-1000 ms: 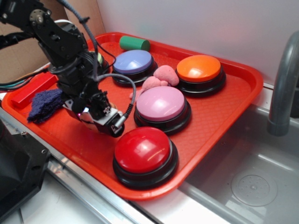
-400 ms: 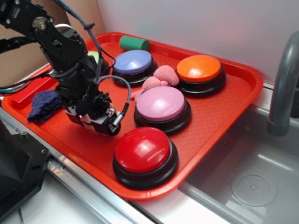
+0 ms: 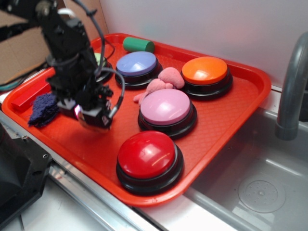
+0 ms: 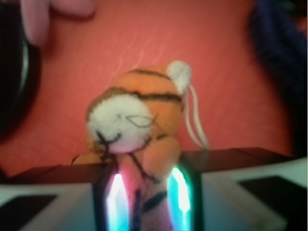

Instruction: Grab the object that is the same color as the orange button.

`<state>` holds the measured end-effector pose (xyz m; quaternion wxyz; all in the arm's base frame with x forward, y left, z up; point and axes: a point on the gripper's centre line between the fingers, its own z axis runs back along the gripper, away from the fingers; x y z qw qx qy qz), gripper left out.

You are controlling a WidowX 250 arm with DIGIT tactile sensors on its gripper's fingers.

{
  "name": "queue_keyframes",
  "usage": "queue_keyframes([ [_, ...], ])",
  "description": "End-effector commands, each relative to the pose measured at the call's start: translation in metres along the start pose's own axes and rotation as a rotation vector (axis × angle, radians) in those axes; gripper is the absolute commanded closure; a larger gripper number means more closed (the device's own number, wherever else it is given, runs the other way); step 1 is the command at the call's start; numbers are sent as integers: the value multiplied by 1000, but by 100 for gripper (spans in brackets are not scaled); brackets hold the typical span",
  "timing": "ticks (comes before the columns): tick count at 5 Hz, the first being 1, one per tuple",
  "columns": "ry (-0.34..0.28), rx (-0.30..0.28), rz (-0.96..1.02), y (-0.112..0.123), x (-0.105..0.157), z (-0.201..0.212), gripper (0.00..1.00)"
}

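Orange tiger (image 4: 137, 125) clamped between the jaws, blurred; its lower body hidden between them.

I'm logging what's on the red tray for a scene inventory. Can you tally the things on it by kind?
Dome buttons: 4: orange button, pink, red, blue-purple
Plush toys: 2: orange tiger in the gripper, pink plush
Green cylinder: 1
Red block: 1
Dark blue cloth: 1
Partly hidden green item behind the arm: 1
Total: 10
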<state>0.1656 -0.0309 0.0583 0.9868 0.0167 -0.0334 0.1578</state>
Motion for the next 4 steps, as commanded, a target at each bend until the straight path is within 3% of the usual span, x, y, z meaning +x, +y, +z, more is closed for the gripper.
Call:
queue_keyframes([
  [1,-49,22,22,18,17,70,100],
  [2,-111,-55,20,33,17,100,100],
  [3,-120,-70,35,46,19,112,100],
  [4,-86,-44,64,57,16,113,100],
])
